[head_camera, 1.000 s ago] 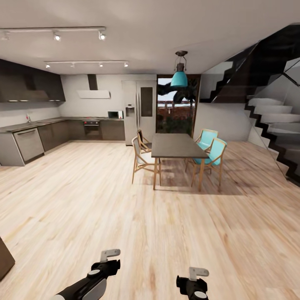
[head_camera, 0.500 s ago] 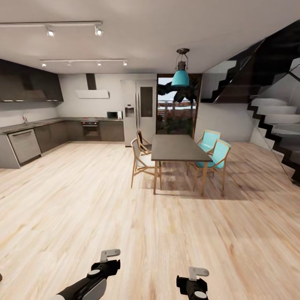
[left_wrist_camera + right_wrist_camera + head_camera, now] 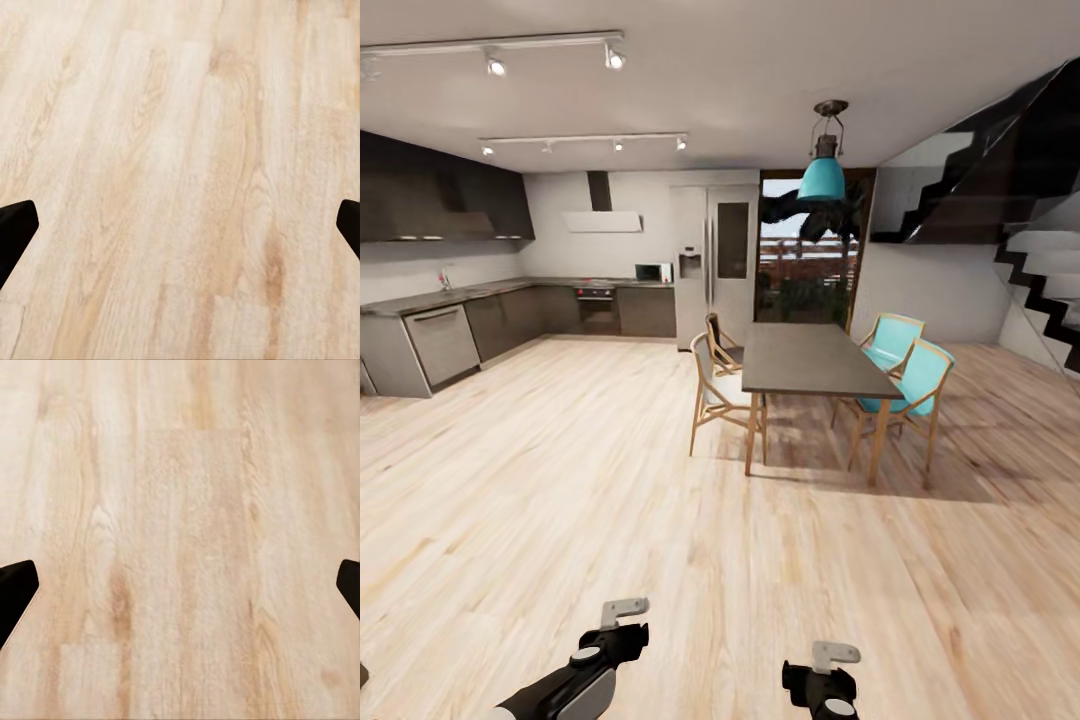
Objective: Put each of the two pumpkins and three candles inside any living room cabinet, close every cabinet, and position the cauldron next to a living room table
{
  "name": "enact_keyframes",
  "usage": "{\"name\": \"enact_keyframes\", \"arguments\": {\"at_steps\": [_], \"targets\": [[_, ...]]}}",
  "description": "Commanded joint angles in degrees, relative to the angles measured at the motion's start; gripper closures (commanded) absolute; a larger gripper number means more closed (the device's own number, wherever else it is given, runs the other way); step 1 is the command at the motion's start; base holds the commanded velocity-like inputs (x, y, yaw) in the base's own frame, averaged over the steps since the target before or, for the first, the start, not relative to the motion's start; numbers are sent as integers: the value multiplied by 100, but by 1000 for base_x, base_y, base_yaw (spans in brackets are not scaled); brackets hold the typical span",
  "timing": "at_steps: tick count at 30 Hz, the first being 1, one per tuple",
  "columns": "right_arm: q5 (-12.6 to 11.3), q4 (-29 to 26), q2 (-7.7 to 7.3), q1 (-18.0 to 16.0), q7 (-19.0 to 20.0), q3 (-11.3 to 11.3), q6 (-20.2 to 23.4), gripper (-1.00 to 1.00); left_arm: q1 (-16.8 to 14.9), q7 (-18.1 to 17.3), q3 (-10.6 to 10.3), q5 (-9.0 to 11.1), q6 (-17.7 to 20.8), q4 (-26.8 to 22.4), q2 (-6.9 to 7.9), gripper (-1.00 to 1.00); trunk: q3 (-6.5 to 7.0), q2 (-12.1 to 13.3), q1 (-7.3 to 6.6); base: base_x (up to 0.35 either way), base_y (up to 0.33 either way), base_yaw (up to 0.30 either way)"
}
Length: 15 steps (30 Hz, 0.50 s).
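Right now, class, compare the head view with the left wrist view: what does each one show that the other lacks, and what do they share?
The head view alone takes in the room: a dark dining table with turquoise chairs, a turquoise pendant lamp, the kitchen counter, a fridge and stairs, plus both arms from above. The left wrist view alone gives a close look down between the left gripper's dark fingers, spread wide with nothing between them. Both show the pale wood plank floor.
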Motion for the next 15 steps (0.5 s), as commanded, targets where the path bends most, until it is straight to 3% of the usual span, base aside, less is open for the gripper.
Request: {"name": "enact_keyframes", "arguments": {"at_steps": [1, 15], "targets": [[-62, -3, -1, -5, -30, 43, -29, -100, -8, 42, -48, 46, -10, -14, 6, -100, -13, -5, 4, 324, -62, 252], [-112, -58, 19, -5, -470, 32, -34, -100, -8, 42, -49, 45, -10, -14, 6, -100, -68, -5, 4, 311, -96, 266]]}}
